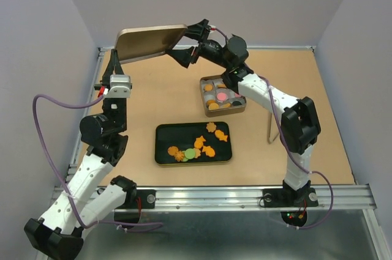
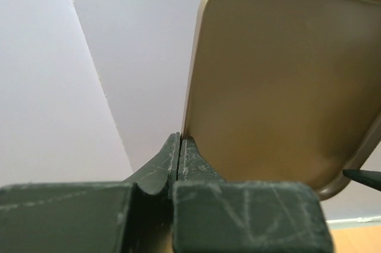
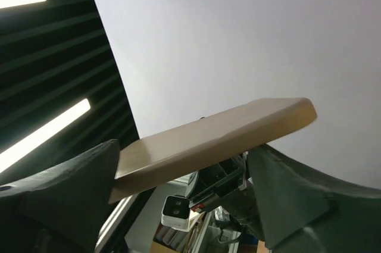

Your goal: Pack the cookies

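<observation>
The cookies lie in two places: loose orange, green and star-shaped ones on a black tray (image 1: 164, 150), and several round ones packed in the open gold tin (image 1: 243, 108). The tin's gold lid (image 1: 150, 41) is held up in the air at the back left. My left gripper (image 1: 116, 59) is shut on the lid's edge (image 2: 180, 140); the lid's inside (image 2: 286, 80) fills much of the right half of the left wrist view. My right gripper (image 1: 190, 43) is open, its fingers (image 3: 65, 187) standing wide on either side of the lid's right end (image 3: 214, 137).
Thin metal tongs (image 1: 271, 124) lie right of the tin. The table is walled at the back and on both sides. The black tray sits in front of the tin, near the table's middle.
</observation>
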Action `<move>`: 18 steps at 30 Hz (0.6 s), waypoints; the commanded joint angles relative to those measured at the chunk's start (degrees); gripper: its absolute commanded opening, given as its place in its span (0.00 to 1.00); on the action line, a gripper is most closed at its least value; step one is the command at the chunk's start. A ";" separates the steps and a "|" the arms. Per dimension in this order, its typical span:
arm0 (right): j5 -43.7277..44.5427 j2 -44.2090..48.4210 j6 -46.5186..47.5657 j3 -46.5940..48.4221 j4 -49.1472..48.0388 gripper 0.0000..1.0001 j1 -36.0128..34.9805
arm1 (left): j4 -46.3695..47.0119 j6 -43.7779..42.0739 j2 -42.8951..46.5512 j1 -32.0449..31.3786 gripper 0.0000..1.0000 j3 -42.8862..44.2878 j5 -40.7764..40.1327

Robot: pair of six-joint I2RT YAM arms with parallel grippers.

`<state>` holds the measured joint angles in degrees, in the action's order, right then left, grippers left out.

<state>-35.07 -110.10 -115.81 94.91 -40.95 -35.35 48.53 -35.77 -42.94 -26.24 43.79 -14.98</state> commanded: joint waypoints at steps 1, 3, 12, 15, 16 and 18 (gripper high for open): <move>-5.27 -1.08 -29.73 6.33 -6.07 0.78 -2.35 | 1.74 0.88 1.10 -1.01 0.00 3.32 6.55; -5.71 -0.38 -29.91 5.81 -6.25 0.60 -2.53 | 1.65 0.44 0.93 -1.09 0.00 2.97 6.28; -5.63 5.33 -29.48 -3.50 -9.58 0.31 -2.53 | 1.39 -0.35 -0.65 -1.01 0.00 2.35 3.30; -4.83 6.57 -29.82 -5.35 -10.64 0.24 -2.53 | 1.04 -0.79 -1.01 -1.01 0.00 2.26 2.94; -4.57 6.74 -30.00 -5.35 -10.99 0.19 -2.53 | 0.86 -0.88 -1.09 -1.01 0.00 2.18 3.03; -3.52 6.83 -30.70 -5.53 -11.87 0.10 -2.61 | 0.25 -0.88 -1.18 -1.01 0.01 2.18 2.85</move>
<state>-39.33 -106.69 -116.57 89.73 -44.82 -36.25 49.28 -37.67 -43.18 -26.28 44.29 -13.96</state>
